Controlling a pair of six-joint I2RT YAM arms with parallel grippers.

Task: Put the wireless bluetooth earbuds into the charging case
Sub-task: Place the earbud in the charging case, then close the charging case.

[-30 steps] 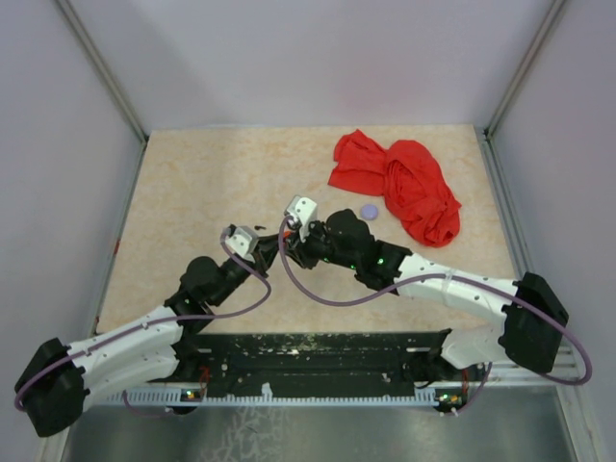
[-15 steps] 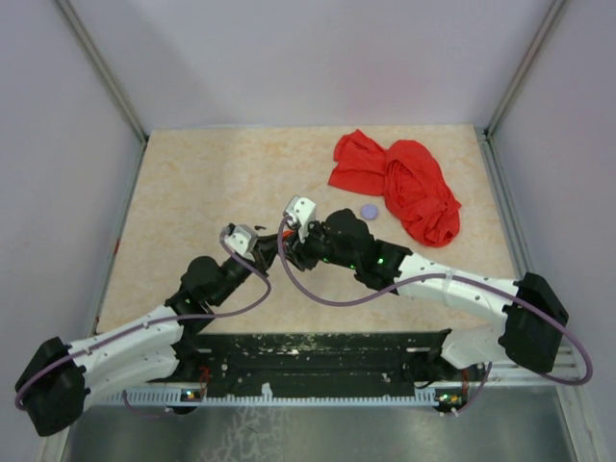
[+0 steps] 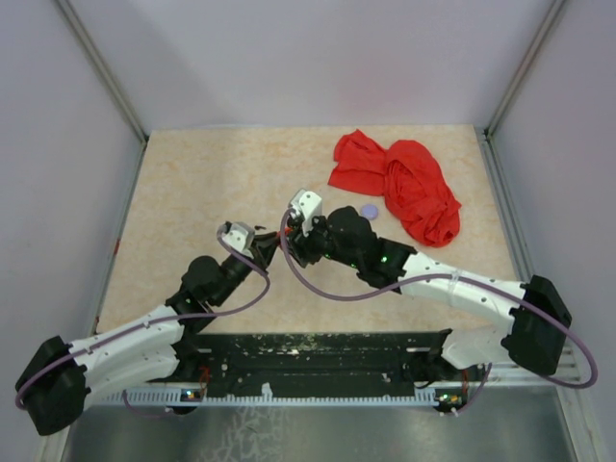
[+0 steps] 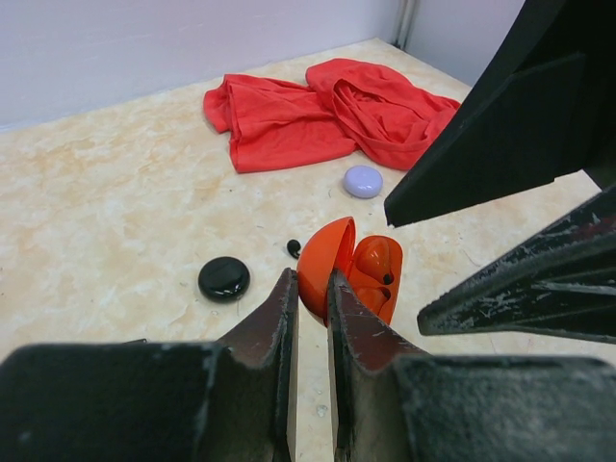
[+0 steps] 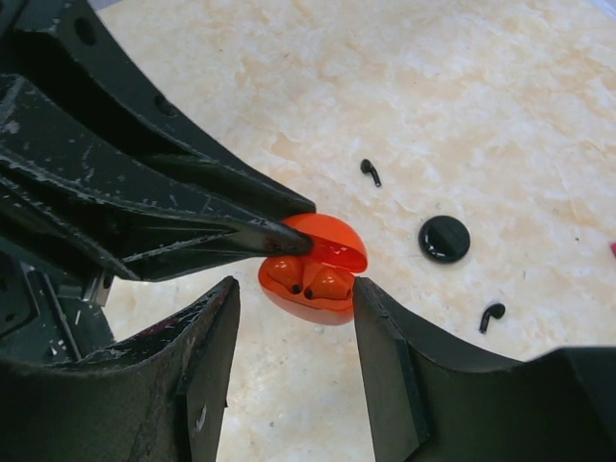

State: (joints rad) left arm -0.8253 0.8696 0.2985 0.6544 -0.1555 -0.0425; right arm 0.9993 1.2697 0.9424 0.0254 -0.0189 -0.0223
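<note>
Left fingers pinch the charging case lid, holding it open for earbuds. Right fingers straddle its base, parted and empty.

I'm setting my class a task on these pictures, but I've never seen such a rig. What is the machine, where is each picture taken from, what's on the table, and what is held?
The machine is two robot arms bolted at the near edge of the table. One picture looks down from above; the other two come from a camera on each wrist. The left end effector pinches the lid of an open orange charging case; the right end effector stands open around it. On the table lie two black earbuds, a black disc, a lavender disc and a red cloth.
</note>
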